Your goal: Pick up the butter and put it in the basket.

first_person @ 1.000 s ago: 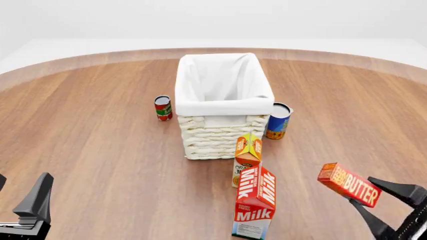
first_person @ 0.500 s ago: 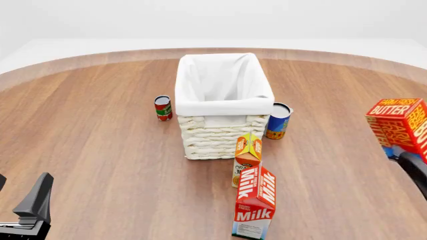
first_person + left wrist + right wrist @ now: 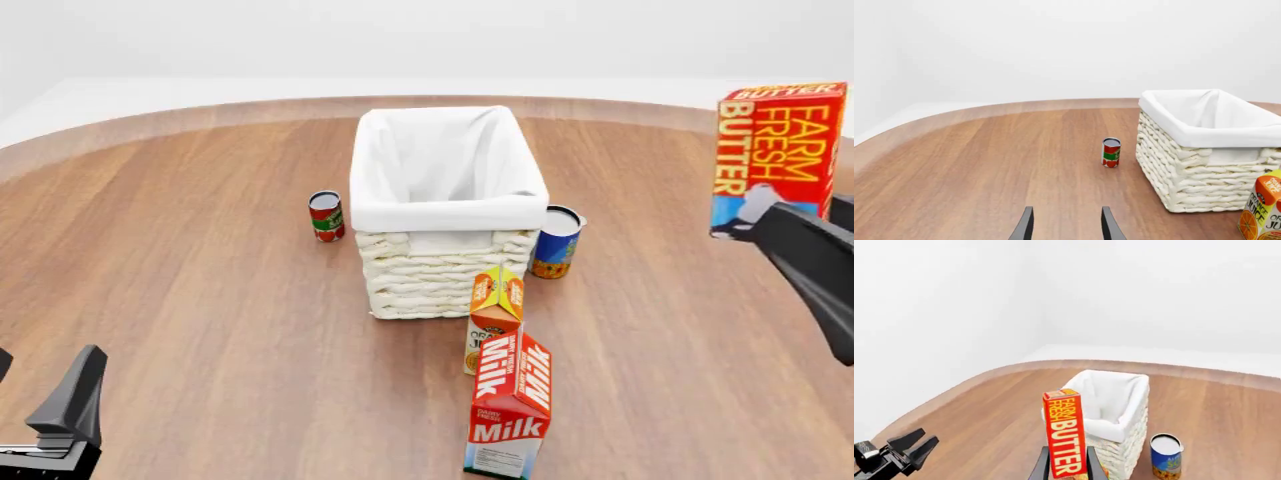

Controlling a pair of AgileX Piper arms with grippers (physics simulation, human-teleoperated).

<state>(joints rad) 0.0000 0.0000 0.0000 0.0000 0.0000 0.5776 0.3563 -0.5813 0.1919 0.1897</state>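
Observation:
The butter (image 3: 778, 155) is a flat red box with yellow lettering and a blue end. It stands upright in my right gripper (image 3: 785, 225), high above the table at the far right, to the right of the basket (image 3: 447, 215). In the right wrist view the butter (image 3: 1065, 437) stands between my fingers (image 3: 1043, 467), with the basket (image 3: 1114, 415) behind it. The right gripper is shut on the butter. My left gripper (image 3: 1065, 227) is open and empty, low at the near left (image 3: 67, 410).
A milk carton (image 3: 510, 405) and an orange juice carton (image 3: 494, 315) stand in front of the basket. A small red can (image 3: 326, 215) stands left of the basket, a blue can (image 3: 557, 241) right of it.
My right gripper has lifted the butter upward and turned it from tilted to upright at the far right. The left arm has not moved.

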